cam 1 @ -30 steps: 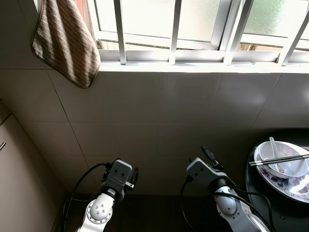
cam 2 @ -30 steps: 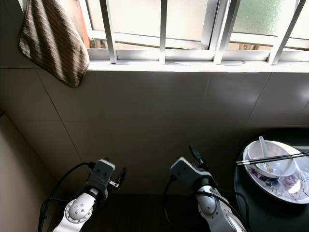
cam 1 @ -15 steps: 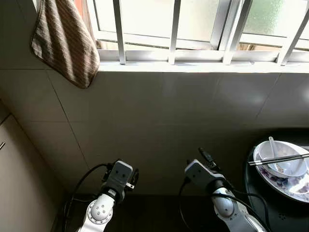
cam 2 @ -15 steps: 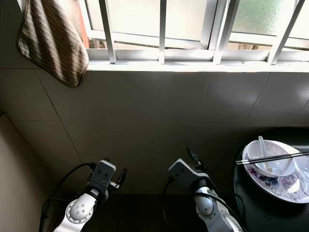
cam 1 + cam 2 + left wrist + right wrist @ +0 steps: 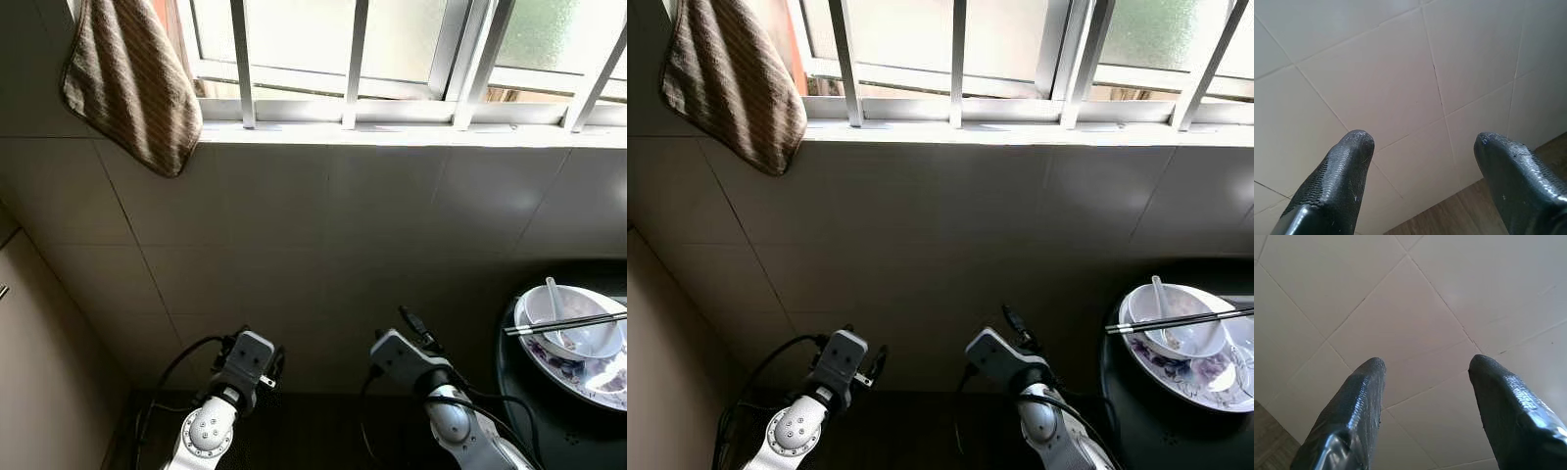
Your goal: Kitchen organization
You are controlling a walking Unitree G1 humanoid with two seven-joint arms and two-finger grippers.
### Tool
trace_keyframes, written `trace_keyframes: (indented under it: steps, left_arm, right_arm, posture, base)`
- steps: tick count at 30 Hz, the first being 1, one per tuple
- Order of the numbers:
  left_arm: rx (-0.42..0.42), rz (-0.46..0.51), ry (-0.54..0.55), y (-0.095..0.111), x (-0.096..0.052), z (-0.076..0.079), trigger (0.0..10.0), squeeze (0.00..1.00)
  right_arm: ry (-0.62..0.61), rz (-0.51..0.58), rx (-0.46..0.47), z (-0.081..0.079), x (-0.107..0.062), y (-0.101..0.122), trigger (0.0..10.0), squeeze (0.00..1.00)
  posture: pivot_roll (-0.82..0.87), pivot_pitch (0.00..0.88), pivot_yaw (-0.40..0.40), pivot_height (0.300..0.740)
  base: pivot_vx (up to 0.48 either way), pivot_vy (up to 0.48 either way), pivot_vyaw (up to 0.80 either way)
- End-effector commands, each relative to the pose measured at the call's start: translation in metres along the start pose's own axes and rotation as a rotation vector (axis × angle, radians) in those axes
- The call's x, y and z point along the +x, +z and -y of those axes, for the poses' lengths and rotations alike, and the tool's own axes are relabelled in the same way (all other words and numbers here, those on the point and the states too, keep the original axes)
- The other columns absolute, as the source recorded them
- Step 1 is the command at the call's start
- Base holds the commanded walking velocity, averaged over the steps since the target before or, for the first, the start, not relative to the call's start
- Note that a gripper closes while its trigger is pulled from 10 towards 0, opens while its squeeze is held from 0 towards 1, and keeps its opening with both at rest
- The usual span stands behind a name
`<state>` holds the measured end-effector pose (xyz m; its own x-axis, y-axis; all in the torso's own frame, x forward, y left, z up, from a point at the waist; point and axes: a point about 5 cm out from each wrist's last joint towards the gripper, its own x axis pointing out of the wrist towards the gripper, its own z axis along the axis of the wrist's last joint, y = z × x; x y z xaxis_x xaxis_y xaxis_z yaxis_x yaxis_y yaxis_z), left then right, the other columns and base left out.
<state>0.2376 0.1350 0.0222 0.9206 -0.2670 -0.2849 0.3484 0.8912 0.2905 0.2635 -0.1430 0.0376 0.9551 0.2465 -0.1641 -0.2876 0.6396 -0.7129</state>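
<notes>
Left tool (image 5: 1420, 142): fingers spread, holding nothing, aimed at the tiled wall (image 5: 323, 225) just ahead. Right tool (image 5: 1425, 367): fingers likewise spread and empty, facing the same wall. Both arms are raised low before the wall. Off to the right tool's right, well apart, a white bowl (image 5: 578, 328) with a spoon (image 5: 554, 299) sits on a patterned plate (image 5: 588, 377); chopsticks (image 5: 563, 324) lie across the bowl's rim. A striped towel (image 5: 127, 83) hangs high above the left tool, beside the barred window (image 5: 392, 59).
</notes>
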Motion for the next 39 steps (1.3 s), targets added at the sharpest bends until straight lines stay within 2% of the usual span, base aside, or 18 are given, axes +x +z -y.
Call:
trace_keyframes:
  steps: [1,7,11,12,13,15,17,18,19,20,21,24,25,28,31,33,34,39]
  left_arm:
    - [0.013,0.010,0.006,0.002,0.002,-0.002,10.0,0.00]
    - [0.008,0.014,0.011,0.001,0.002,-0.003,10.0,0.00]
    - [0.025,0.062,-0.024,0.018,0.005,-0.005,10.0,0.00]
    - [-0.023,0.074,-0.042,0.022,0.005,-0.005,10.0,0.00]
    - [-0.072,0.039,-0.007,0.018,0.005,-0.009,10.0,0.00]
    - [-0.076,0.049,-0.024,0.020,0.005,-0.006,10.0,0.00]
    - [-0.007,0.057,-0.030,0.023,0.009,-0.004,10.0,0.00]
    - [-0.060,0.079,-0.015,0.027,0.014,-0.008,10.0,0.00]
    - [-0.091,0.073,-0.005,0.027,0.016,-0.013,10.0,0.00]
    - [-0.091,0.073,-0.005,0.027,0.016,-0.013,10.0,0.00]
    - [-0.108,0.043,0.010,0.023,0.015,-0.017,10.0,0.00]
    - [-0.096,0.028,0.016,0.019,0.009,-0.018,10.0,0.00]
    - [-0.102,0.034,0.028,0.019,0.007,-0.018,10.0,0.00]
    - [-0.150,0.050,0.045,0.024,0.013,-0.021,10.0,0.00]
    - [-0.147,0.062,0.030,0.031,0.020,-0.020,10.0,0.00]
    - [-0.129,0.068,0.021,0.032,0.019,-0.017,10.0,0.00]
    - [-0.122,0.066,0.022,0.031,0.016,-0.017,10.0,0.00]
    - [-0.139,0.064,0.043,0.031,0.017,-0.021,10.0,0.00]
  right_arm:
    - [0.004,0.009,0.000,-0.001,0.002,0.002,10.0,0.00]
    - [0.004,0.012,-0.003,-0.002,0.003,0.002,10.0,0.00]
    - [-0.011,0.025,0.009,0.007,0.008,0.015,10.0,0.00]
    - [-0.023,0.025,0.068,0.008,0.009,0.018,10.0,0.00]
    - [-0.025,-0.029,0.151,0.008,0.010,0.016,10.0,0.00]
    - [-0.027,-0.040,0.170,0.008,0.010,0.014,10.0,0.00]
    - [-0.002,0.024,0.069,0.009,0.012,0.019,10.0,0.00]
    - [-0.006,0.063,0.034,0.015,0.017,0.023,10.0,0.00]
    - [-0.026,0.049,0.022,0.021,0.020,0.022,10.0,0.00]
    - [-0.026,0.049,0.022,0.021,0.020,0.022,10.0,0.00]
    - [-0.054,0.056,-0.045,0.029,0.025,0.024,10.0,0.00]
    - [-0.067,0.067,-0.123,0.036,0.030,0.027,10.0,0.00]
    - [-0.095,0.079,-0.152,0.047,0.036,0.032,10.0,0.00]
    - [-0.114,0.102,-0.189,0.061,0.043,0.037,10.0,0.00]
    - [-0.117,0.044,-0.260,0.069,0.049,0.026,10.0,0.00]
    - [-0.129,0.008,-0.306,0.074,0.050,0.021,10.0,0.00]
    - [-0.142,-0.042,-0.325,0.083,0.052,0.014,10.0,0.00]
    - [-0.161,-0.122,-0.334,0.090,0.054,0.002,10.0,0.00]
  posture:
    - [-0.01,0.000,-0.024,0.740]
    - [-0.03,0.000,-0.004,0.740]
    - [0.00,0.000,-0.012,0.740]
    - [0.00,0.000,0.003,0.740]
    - [-0.01,0.000,0.006,0.740]
    - [-0.02,0.000,0.005,0.740]
    - [-0.03,0.000,-0.011,0.740]
    - [-0.02,0.000,-0.017,0.740]
    - [-0.01,0.000,-0.018,0.740]
    - [-0.01,0.000,-0.018,0.740]
    - [-0.01,0.000,-0.002,0.740]
    - [-0.01,0.000,-0.008,0.740]
    - [-0.01,0.000,-0.017,0.740]
    - [-0.01,0.000,-0.029,0.740]
    - [-0.01,0.000,-0.036,0.740]
    - [-0.01,0.000,-0.034,0.740]
    - [-0.01,0.000,-0.034,0.740]
    - [0.00,0.000,-0.033,0.740]
  base:
    - [0.000,0.000,0.00]
    - [0.000,0.000,0.00]
    - [0.000,0.000,0.00]
    - [0.000,0.000,0.00]
    - [0.000,0.000,0.00]
    - [0.000,0.000,0.00]
    - [0.000,0.000,0.00]
    - [0.000,0.000,0.00]
    - [0.000,0.000,0.00]
    - [0.000,0.000,0.00]
    - [0.000,0.000,0.00]
    - [0.000,0.000,0.00]
    - [0.000,0.000,0.00]
    - [0.000,0.000,0.00]
    - [0.000,0.000,0.00]
    - [0.000,0.000,0.00]
    - [0.000,0.000,0.00]
    - [0.000,0.000,0.00]
